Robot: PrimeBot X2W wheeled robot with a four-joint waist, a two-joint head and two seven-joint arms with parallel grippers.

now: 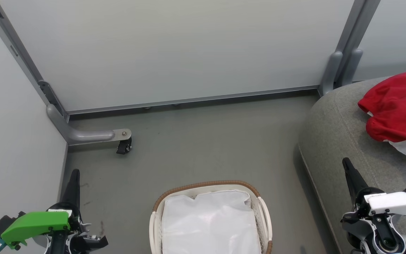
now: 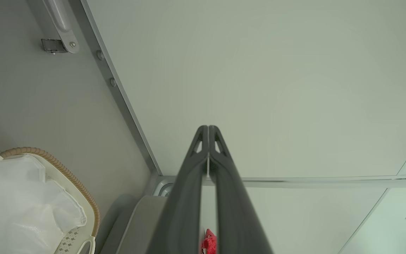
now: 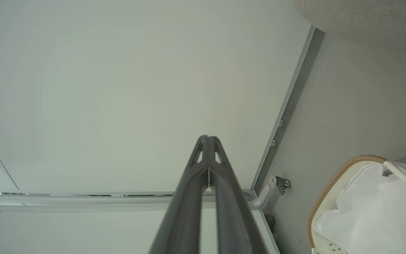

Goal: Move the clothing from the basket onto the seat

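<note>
Grey floor ran up to pale partition panels, and a small black caster sat under a panel foot on the left. At the bottom centre of the head view stood the basket, brown woven rim toward the panels. A plain white liner sheet covered what could be seen of its inside. Near the basket, on the right, bulged the rounded grey seat. The clothing lay bunched on it at the view's right edge, red with a white patch along its lower side, well apart from the basket.

Both arms were held low, one on each side of the basket. The left claw rose at the lower left beside the left panel, with a green cover at its wrist. Its two dark fingers were pressed together and pointed up the view. The right claw rose at the lower right over the seat's front edge, leaning slightly left, with a white cover at its wrist. Its fingers were likewise closed. In both wrist views the fingertips met against the pale panel with nothing between them. Neither claw touched the clothing or the basket.
</note>
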